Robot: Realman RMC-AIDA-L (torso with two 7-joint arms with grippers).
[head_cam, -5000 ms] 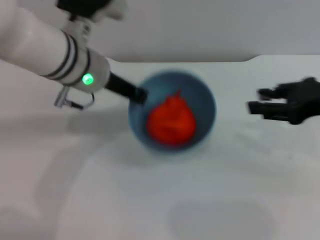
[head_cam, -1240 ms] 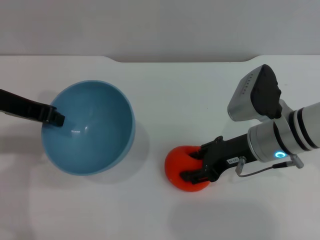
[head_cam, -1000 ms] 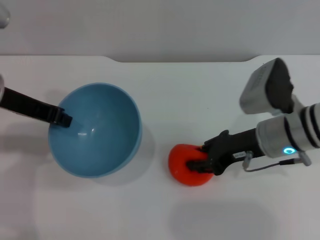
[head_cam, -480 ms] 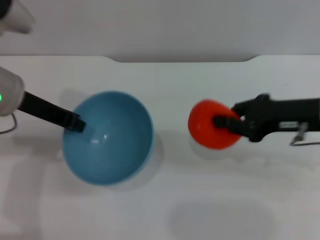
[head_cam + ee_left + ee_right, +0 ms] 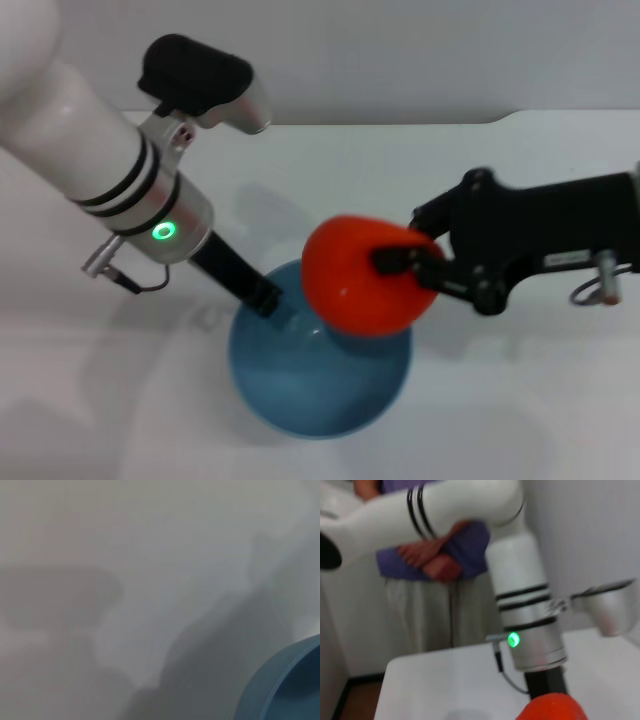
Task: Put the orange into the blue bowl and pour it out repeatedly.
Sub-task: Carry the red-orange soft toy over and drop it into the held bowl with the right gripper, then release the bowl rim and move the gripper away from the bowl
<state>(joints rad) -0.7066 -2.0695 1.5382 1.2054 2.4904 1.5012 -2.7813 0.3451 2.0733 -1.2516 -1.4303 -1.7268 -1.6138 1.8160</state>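
Two tools are at work over the white bench point(image 5: 520, 400). The right tool point(image 5: 405, 265), black and reaching in from the right of the head view, is clamped on the orange point(image 5: 362, 275), its dark fingers point(image 5: 392, 259) pressed against the fruit's side. The orange is a vivid reddish-orange, rounded and a little uneven in outline, with a soft sheen on its skin; it hangs in the air above the right part of the blue bowl point(image 5: 318, 375), covering some of the bowl's rim from the head camera. In the right wrist view only the top of the fruit shows at the lower edge.

The left tool point(image 5: 265, 297) comes down from the upper left on a white arm with black bands and a lit green ring, and its black tip grips the bowl's far-left rim. The bowl is smooth, glossy and light blue, plain and unmarked, with a deep rounded body, and is wider than the fruit. Its curved edge fills a corner of the left wrist view, beside grey shadows on the bench.
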